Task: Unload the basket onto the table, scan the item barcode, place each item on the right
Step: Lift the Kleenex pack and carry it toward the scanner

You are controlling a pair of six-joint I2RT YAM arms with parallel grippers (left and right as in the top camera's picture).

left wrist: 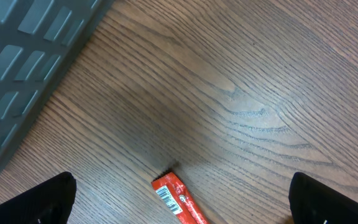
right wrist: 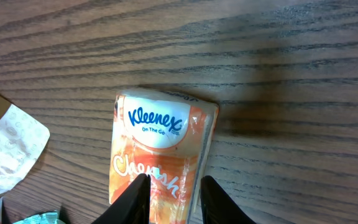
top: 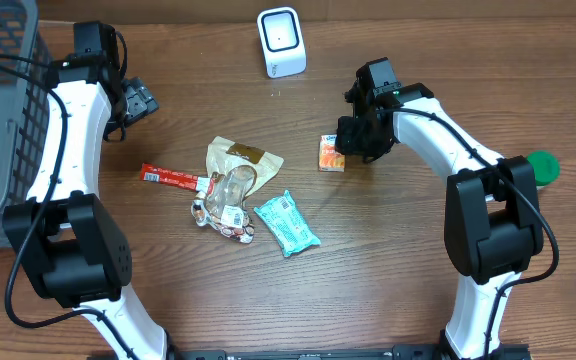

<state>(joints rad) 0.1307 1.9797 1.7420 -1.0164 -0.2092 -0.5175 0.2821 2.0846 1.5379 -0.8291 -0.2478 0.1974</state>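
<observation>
Here the tissue pack [right wrist: 157, 152] lies flat on the surface [right wrist: 291, 93], on the right side, apart from the small heap of other wrappers [top: 236, 195] in the middle. The right fingers [right wrist: 132, 202] stand directly over it. In the right wrist view the pack's long axis runs straight from them, and its near end shows in the narrow gap between the two fingers. One finger seems to sit at the long edge of the pack and the other over its printed face. Whether they already press it or only hover cannot be told.

The left fingers [left wrist: 48, 199] are spread wide and carry nothing, far away on the other side, above the end of a red bar [left wrist: 176, 199]. So the right arm is clearly the nearer one. The white scanner [top: 281, 42] stands further back and a little toward the left arm; probably the pack must be lifted and carried that way, with its barcode turned to the scanner's window.
</observation>
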